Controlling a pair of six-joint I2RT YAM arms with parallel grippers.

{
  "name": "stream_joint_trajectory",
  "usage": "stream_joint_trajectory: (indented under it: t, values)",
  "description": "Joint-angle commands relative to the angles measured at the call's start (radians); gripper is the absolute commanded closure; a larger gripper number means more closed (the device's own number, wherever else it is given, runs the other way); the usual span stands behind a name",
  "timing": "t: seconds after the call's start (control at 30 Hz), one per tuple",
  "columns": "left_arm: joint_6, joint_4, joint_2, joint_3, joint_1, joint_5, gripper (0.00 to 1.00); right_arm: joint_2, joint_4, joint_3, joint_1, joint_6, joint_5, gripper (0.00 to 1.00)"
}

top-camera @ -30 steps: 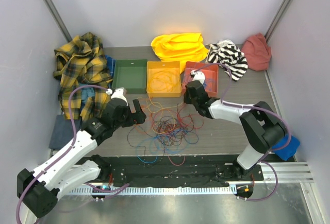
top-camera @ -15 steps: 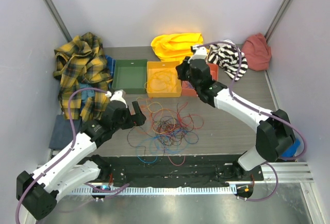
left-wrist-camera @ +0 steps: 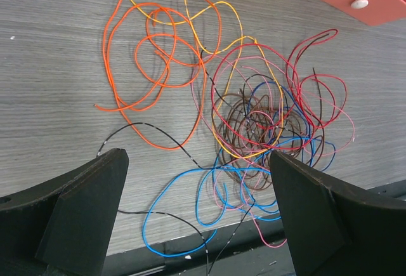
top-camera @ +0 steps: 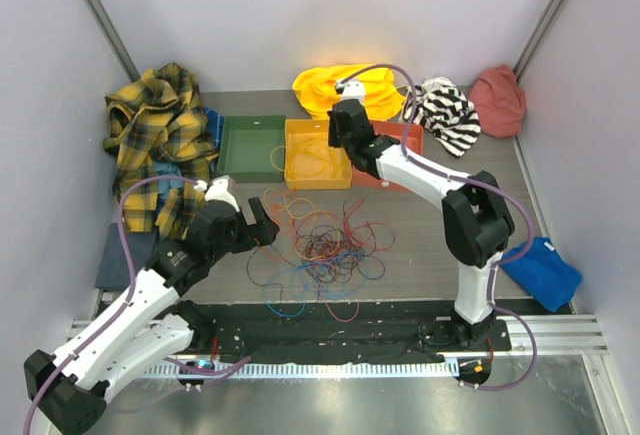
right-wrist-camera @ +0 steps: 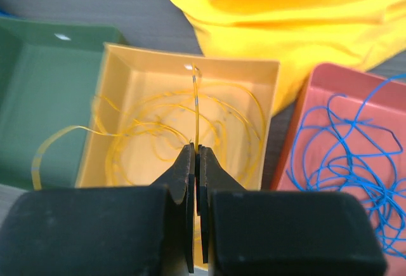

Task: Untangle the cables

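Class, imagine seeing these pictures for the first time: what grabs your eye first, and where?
A tangle of thin orange, red, blue and dark cables sprawls mid-table, in front of the open left gripper. Farther back, the right gripper is shut on a thin yellow cable above the yellow plastic tray.

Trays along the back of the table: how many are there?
3, side by side: the green tray on the left, the yellow tray in the middle, the red tray on the right, partly behind the right arm.
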Motion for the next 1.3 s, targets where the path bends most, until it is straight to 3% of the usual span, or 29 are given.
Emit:
stream_joint_trajectory:
  t: [0.0, 0.37, 0.8, 1.03, 1.1, 1.27]
  values:
    - [0.008, -0.013, -0.015, -0.006, -0.004, -0.036, 0.0, 0.039, -0.046, 0.061, 0.003, -0.076, 0.11, 0.99]
    - [0.004, -0.013, 0.006, 0.002, -0.004, -0.033, 0.0, 0.053, -0.032, 0.109, 0.004, -0.226, 0.249, 0.99]
    - [-0.008, -0.018, -0.011, -0.007, -0.004, -0.043, 0.0, 0.126, 0.049, 0.082, 0.035, -0.259, 0.147, 0.99]
    - [-0.012, -0.02, -0.009, -0.01, -0.004, -0.034, 0.0, 0.217, -0.032, 0.15, 0.044, -0.21, 0.085, 0.99]
    - [-0.012, -0.023, -0.015, -0.012, -0.004, -0.039, 0.0, 0.222, -0.034, 0.15, 0.046, -0.202, 0.082, 0.93]
    - [-0.012, -0.024, -0.029, -0.018, -0.004, -0.04, 0.0, 0.173, -0.029, 0.124, 0.046, -0.187, 0.117, 0.54]
